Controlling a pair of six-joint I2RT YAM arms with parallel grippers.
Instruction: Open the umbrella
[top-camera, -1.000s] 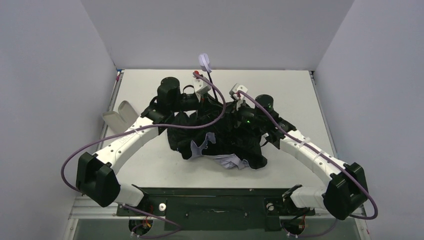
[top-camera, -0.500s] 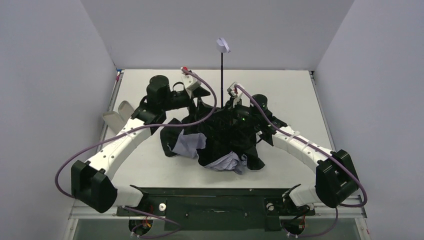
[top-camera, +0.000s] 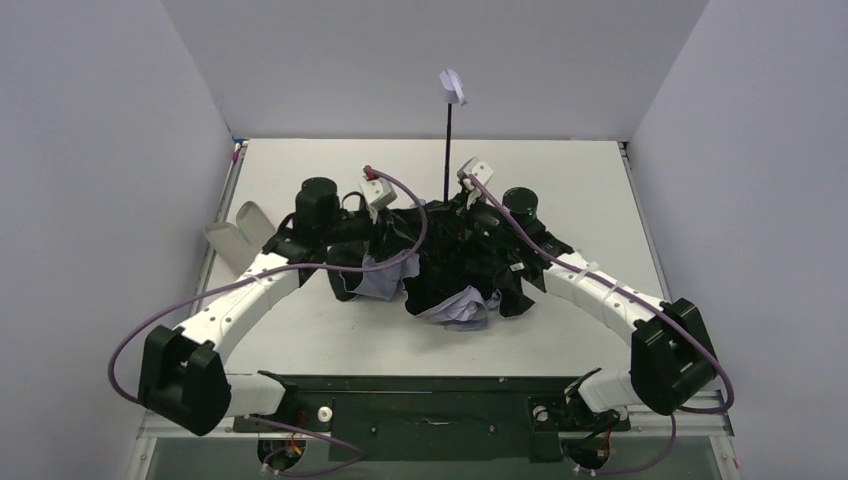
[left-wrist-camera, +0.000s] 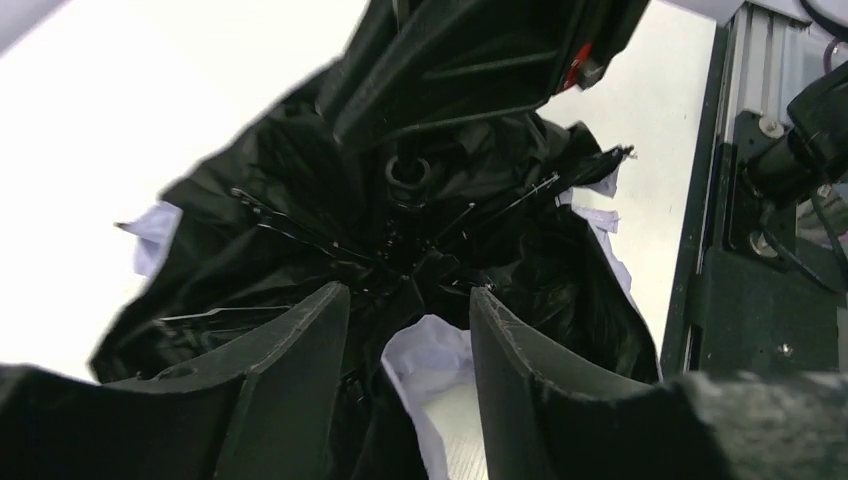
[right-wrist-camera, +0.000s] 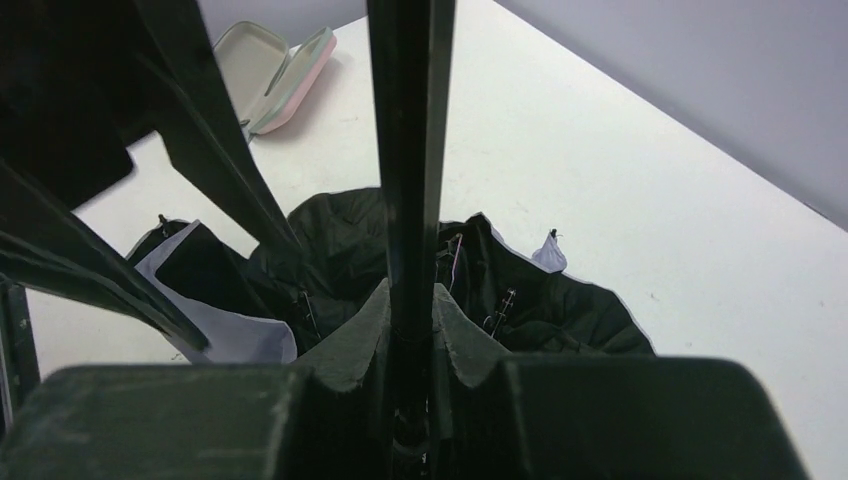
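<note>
The umbrella's canopy (top-camera: 450, 270) lies crumpled mid-table, black inner side up with lilac patches showing. Its thin black shaft (top-camera: 447, 150) stands upright, and the small lilac handle (top-camera: 453, 86) is at the top. My right gripper (right-wrist-camera: 410, 300) is shut on the shaft (right-wrist-camera: 410, 150) just above the canopy; in the top view the right gripper (top-camera: 462, 205) sits at the shaft's foot. My left gripper (left-wrist-camera: 410, 292) is open, low over the canopy's left side (left-wrist-camera: 300, 220). Nothing is pinched between its jaws, and lilac fabric (left-wrist-camera: 430, 355) lies beyond the gap.
An open pale pink-beige capsule case (top-camera: 238, 232) lies at the table's left edge; the right wrist view also shows this case (right-wrist-camera: 275, 75). Grey walls enclose three sides. The black base rail (top-camera: 430, 400) runs along the near edge.
The shaft has risen from tilted and short to upright and long, with the handle higher. My right gripper shut on the shaft. My left gripper opened and dropped towards the canopy.
</note>
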